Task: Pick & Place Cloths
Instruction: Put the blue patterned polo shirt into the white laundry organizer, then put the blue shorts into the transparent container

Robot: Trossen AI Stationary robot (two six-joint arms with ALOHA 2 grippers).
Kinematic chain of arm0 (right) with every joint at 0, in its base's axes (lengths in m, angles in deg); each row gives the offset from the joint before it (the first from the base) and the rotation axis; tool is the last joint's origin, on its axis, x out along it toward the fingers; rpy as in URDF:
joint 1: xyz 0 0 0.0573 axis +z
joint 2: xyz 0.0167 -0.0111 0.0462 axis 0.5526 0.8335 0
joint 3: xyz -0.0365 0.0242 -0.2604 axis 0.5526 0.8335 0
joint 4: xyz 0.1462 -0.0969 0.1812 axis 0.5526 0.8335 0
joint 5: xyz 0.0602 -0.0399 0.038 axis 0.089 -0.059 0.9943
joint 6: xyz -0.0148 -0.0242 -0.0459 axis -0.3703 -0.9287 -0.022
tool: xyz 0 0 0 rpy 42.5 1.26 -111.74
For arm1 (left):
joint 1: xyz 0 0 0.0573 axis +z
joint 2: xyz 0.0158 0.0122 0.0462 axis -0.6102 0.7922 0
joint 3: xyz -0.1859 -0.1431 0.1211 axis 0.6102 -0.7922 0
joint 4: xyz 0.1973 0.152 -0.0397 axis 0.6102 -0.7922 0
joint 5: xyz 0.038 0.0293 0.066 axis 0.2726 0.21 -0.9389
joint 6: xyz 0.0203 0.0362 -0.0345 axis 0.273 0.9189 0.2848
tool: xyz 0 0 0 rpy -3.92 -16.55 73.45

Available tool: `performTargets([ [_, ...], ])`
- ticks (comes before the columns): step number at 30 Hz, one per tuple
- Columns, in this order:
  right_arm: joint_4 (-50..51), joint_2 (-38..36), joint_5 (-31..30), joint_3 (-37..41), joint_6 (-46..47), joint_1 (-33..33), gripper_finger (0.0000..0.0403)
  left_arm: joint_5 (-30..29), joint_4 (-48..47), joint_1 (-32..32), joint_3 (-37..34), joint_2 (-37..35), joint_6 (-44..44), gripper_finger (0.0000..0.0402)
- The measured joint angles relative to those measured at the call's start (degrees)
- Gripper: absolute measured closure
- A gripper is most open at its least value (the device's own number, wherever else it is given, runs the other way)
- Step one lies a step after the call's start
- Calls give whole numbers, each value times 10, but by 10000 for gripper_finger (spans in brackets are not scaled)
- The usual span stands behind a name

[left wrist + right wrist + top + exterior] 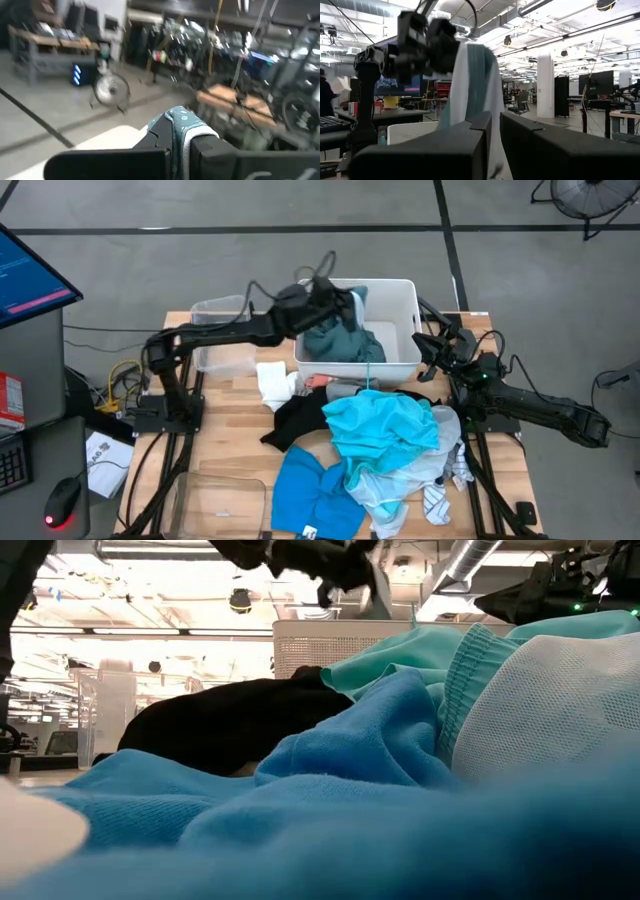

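Reaching from the table's nine o'clock side toward twelve o'clock, the left gripper hangs over the white tub, its jaws clamped on a teal-green cloth whose lower folds drape down into the tub. In the left wrist view the cloth's hem sits pinched between the dark fingers. Below the tub, toward six o'clock, lie a white cloth, a black garment, a bright blue cloth and a turquoise cloth, heaped and overlapping. Striped socks lie at the heap's four o'clock edge. At three o'clock the right gripper waits beside the tub, jaws nearly together, holding nothing.
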Motion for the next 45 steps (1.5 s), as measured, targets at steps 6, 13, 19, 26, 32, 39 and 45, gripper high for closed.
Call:
performTargets([
  [6, 5, 0, 0, 0, 0, 0, 365, 59, -60, -1, 1, 7, 15, 377],
  [13, 5, 0, 0, 0, 0, 0, 365, 159, -190, 0, 1, 0, 44, 281],
  [19, 5, 0, 0, 0, 0, 0, 365, 184, -214, -2, 1, -6, 42, 184],
  [26, 5, 0, 0, 0, 0, 0, 365, 91, -357, 11, 1, -69, 8, 134],
  [32, 6, 0, 0, 0, 0, 0, 365, 29, -434, 14, 1, -157, -4, 141],
  [39, 6, 0, 0, 0, 0, 0, 365, 12, -516, -48, 1, -239, -17, 152],
  [45, 8, 0, 0, 0, 0, 0, 365, -20, -596, -176, 1, -237, -30, 152],
])
